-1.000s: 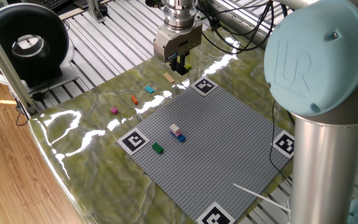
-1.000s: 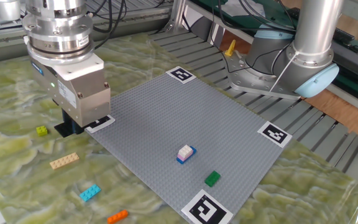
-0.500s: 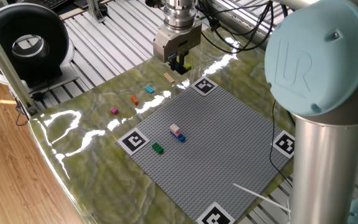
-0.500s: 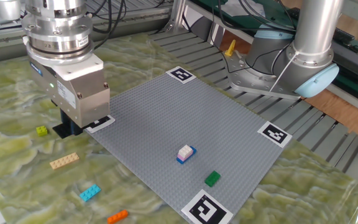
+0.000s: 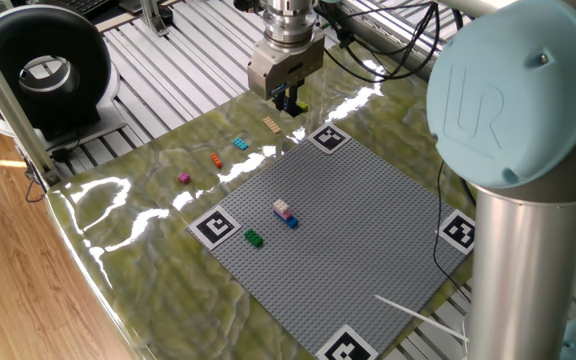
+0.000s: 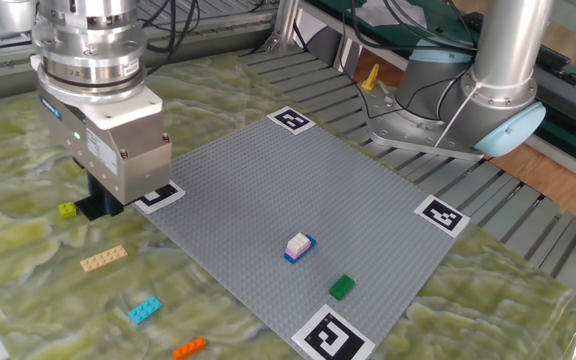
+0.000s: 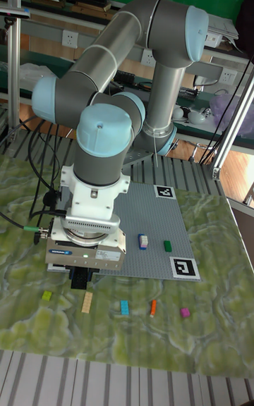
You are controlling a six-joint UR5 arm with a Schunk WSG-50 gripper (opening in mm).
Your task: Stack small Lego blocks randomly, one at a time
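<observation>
My gripper [image 6: 93, 205] hangs low over the marble-patterned table, just off the grey baseplate's [image 6: 298, 180] corner, beside a yellow-green brick [image 6: 66, 210]. Its dark fingers [image 5: 288, 100] look open with nothing between them, and the gripper body partly hides them. Close by lie loose tan [image 6: 103, 259], cyan [image 6: 144, 310] and orange [image 6: 189, 347] bricks, plus a magenta brick [image 5: 183, 178]. On the baseplate a white-pink brick sits on a blue one [image 6: 298, 246], and a green brick [image 6: 341, 287] stands apart from them.
Black-and-white marker tags [image 6: 330, 335] sit at the baseplate's corners. A black round device [image 5: 43, 70] stands on the slatted frame beyond the table's edge. The arm's pale-blue joint [image 5: 508, 90] looms over one side.
The gripper has shifted slightly away from the baseplate corner, closer to the yellow-green brick. The bricks have not moved.
</observation>
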